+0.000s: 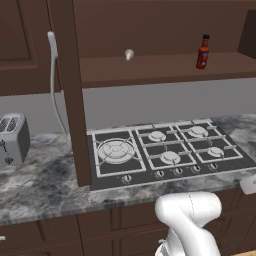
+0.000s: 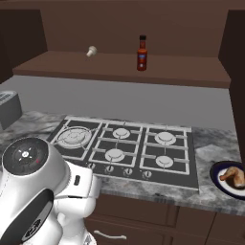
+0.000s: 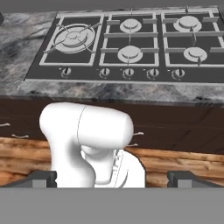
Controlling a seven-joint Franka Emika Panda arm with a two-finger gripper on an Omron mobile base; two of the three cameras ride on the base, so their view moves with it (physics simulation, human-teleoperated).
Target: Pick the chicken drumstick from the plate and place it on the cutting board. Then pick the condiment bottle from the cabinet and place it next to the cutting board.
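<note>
At the near end of the scene, high in front of the desk, above the level of its top, the end effector has its two dark tips spread wide with nothing between them. Beyond it, on the marble desk, sits the gas hob. The chicken drumstick lies on the plate at the desk's right end, so the first reach goes forward, well to the right and down; its long axis seems to run roughly along the desk's length, though the view cuts it off. A toaster stands far left. Farthest back, the condiment bottle stands upright on the cabinet shelf, a small pale object apart to its left. Nothing stands between arm and plate.
</note>
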